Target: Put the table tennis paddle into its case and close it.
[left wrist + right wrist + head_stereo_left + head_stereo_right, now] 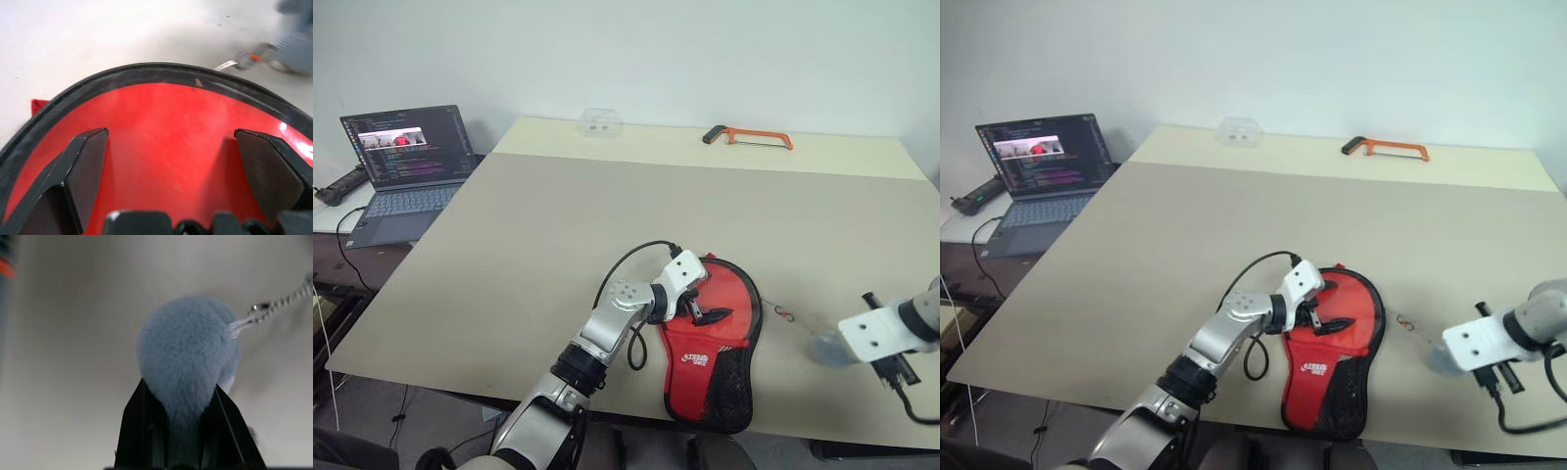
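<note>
The case lies low and centre in the head view, near the front edge of the worktop, red windowed side up, and the red face showing through the clear window reads as the paddle already inside. The left end effector rests over the case's round end, fingers spread wide, likely pinning it down so it can't slide. Over at lower right, the right end effector is pinching a fluffy blue pom-pom, with a thin beaded chain running back toward the case — probably the zip pull, tugged to close it. An orange hacksaw sits untouched at the upper right.
</note>
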